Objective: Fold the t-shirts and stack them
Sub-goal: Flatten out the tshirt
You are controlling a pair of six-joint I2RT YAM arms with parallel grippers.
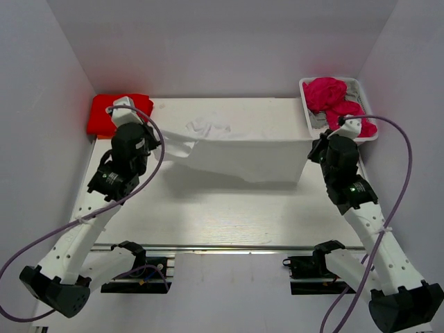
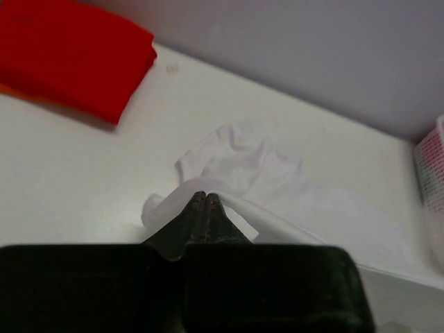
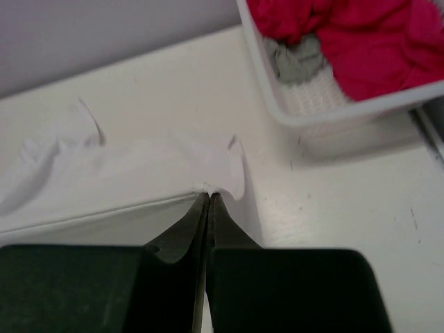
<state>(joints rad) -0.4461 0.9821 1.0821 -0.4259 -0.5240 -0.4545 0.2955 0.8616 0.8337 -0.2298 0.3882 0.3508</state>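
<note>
From the top camera I see the white t-shirt (image 1: 236, 149) spread across the middle of the table (image 1: 229, 208). Its long axis runs left to right between my two arms. Its near edge is lifted and casts a shadow on the table, and its far part lies crumpled on the surface.

That view hides the fingertips; the wrist cameras show them. The left gripper (image 2: 206, 199) is pressed together on a bunched fold at the shirt's left end. The right gripper (image 3: 209, 198) pinches the right corner, and the hem runs off taut to the left.

A folded red t-shirt (image 1: 118, 114) lies flat at the far left corner, well apart from the white one. At the far right, the white wire basket (image 3: 333, 114) holds magenta t-shirts (image 3: 374, 48). The right wrist camera also shows a grey cloth (image 3: 298, 59) tucked among them.
</note>
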